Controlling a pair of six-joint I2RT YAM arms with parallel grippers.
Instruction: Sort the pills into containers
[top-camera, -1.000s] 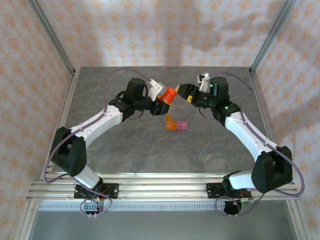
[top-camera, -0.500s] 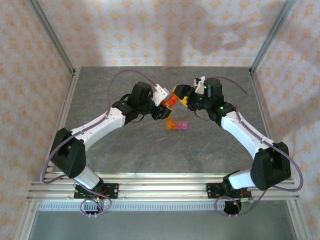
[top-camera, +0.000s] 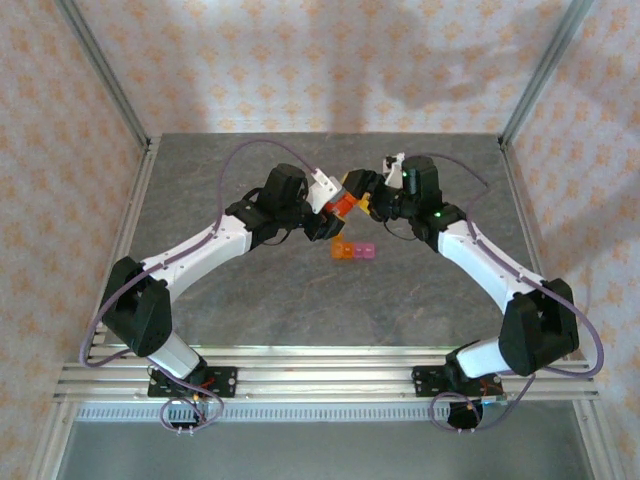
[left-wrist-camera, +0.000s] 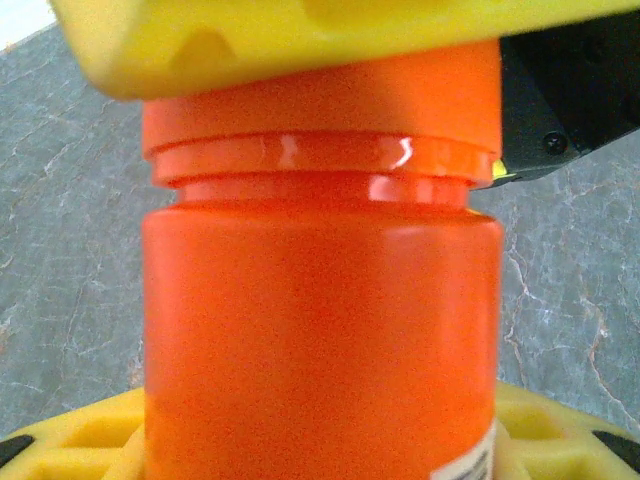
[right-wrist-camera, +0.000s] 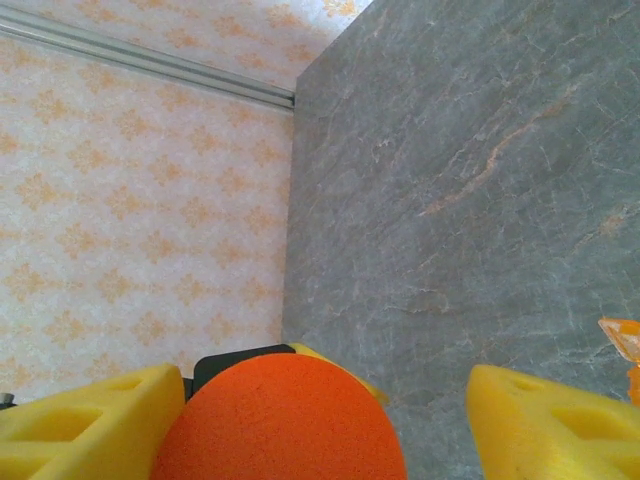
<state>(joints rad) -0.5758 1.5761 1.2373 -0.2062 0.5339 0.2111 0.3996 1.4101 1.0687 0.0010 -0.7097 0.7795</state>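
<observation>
One grey marbled table (top-camera: 250, 290) bears the whole scene, walled on three sides by patterned panels. Bolted at its near edge, the left arm (top-camera: 200, 245) and right arm (top-camera: 490, 265) curve inward and meet over the far half of the table.

Between them is an orange bottle (top-camera: 342, 203), lifted clear of the table. The left gripper (top-camera: 333, 210) grips its body; in the left wrist view the yellow pads (left-wrist-camera: 80, 445) sit against the bottle's lower sides, and the jaws are closed onto it at a middling width.

The right gripper (top-camera: 362, 192) straddles the cap (right-wrist-camera: 285, 425). In the right wrist view one yellow finger (right-wrist-camera: 90, 420) lies against the cap, while the other (right-wrist-camera: 550, 425) stands apart from it across a strip of bare table, so these jaws are open and have not clamped. From the left wrist, a yellow finger of the right gripper crosses the cap's top.

The containers (top-camera: 353, 250) lie flat on the table just near of both grippers, touched by neither, orange cell to the left and pink to the right.
</observation>
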